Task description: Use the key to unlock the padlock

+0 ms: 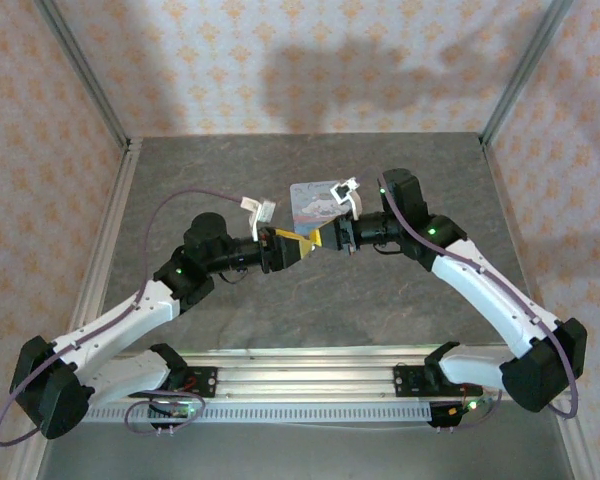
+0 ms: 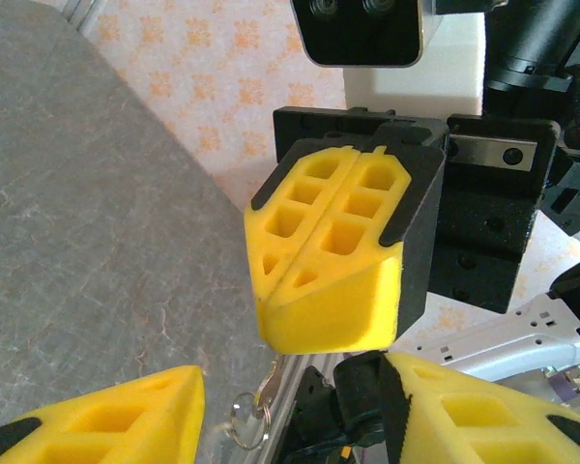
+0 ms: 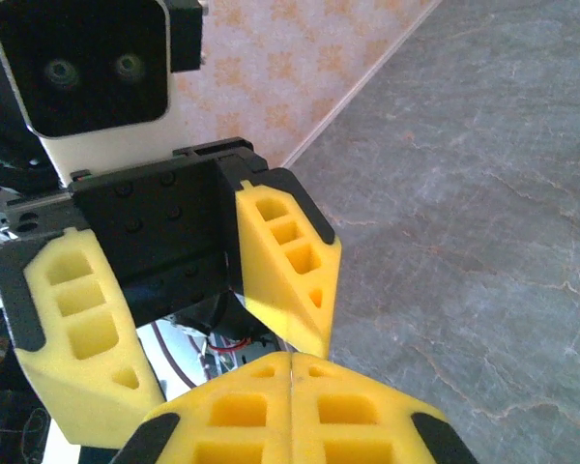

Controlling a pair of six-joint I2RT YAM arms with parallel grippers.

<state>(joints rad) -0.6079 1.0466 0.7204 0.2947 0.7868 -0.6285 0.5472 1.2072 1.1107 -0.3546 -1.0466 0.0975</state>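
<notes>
One key [image 2: 268, 385], its ring [image 2: 246, 426] dangling, hangs above the middle of the table [image 1: 280, 310], pinched by the fully closed right gripper [image 2: 300, 300]. The left gripper [image 3: 222, 338] faces it, jaws half apart. Risk: so slight a pinch may let the key swing or slip.

Illumination is bright, even and diffuse, arriving from above. In the top view, broad soft-edged shadows fall on the back wall [image 1: 320, 75], while the table [image 1: 230, 170] is lit evenly from edge to edge. The frame posts [image 1: 85, 75] lean outward, indicating wide-angle distortion. In the left wrist view, the white housing [image 2: 454, 68] clips to featureless white, and the foreground along the bottom edge is soft.
</notes>
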